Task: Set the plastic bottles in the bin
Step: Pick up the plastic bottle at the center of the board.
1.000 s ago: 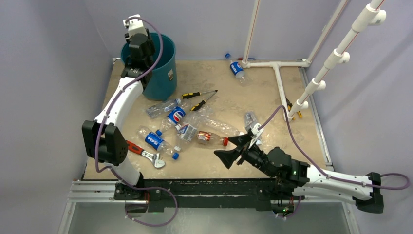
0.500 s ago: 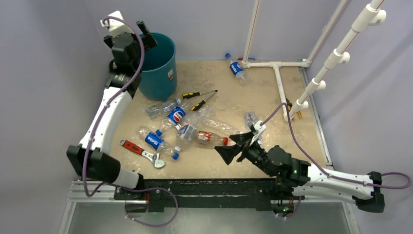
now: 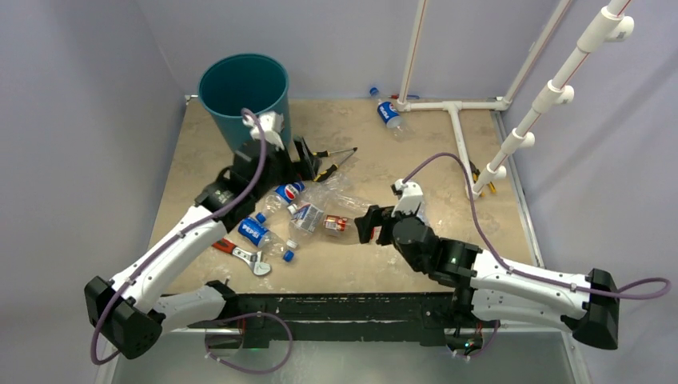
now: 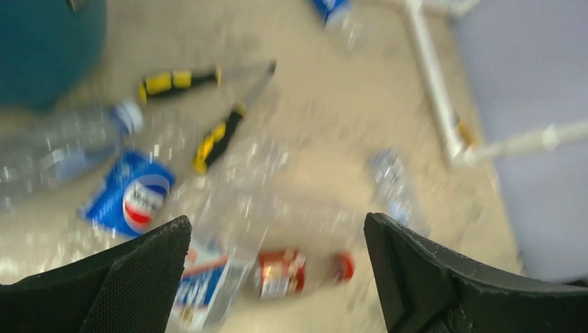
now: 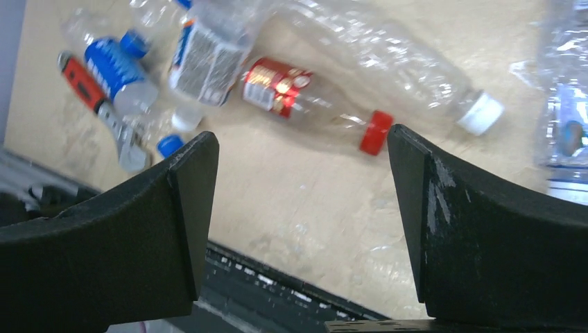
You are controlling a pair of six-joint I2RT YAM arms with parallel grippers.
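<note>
seen from above, a sandy tabletop with two robot arms reaching in from 6 o'clock.

at 11 o'clock stands the bin, a teal bucket, upright, mouth open; its floor is out of sight. the left gripper hangs at the bin's 5 o'clock side, above the tabletop, its jaws spread wide with nothing between them.

toward 7 o'clock a red-handled wrench lies flat, just beside the near pepsi bottle, which lies on its side.

around the middle of the tabletop lies a loose heap of plastic bottles, all on their sides. from left to right: a blue-capped clear bottle close to the bin, the middle pepsi bottle, a white-labelled bottle, a red-labelled bottle with a red cap, and a long clear bottle with a white cap. at the heap's 12 o'clock edge lie two yellow-and-black screwdrivers, near each other.

the right gripper hovers at the heap's 4 o'clock side, jaws released and wide, holding nothing; in its own camera the red-labelled bottle lies on the tabletop below the gap. a crumpled clear bottle lies just to the right.

at 12 o'clock the far pepsi bottle lies alone, near a white pipe frame that runs along the tabletop toward 3 o'clock.

every bottle in view lies on the tabletop, outside the bin.
</note>
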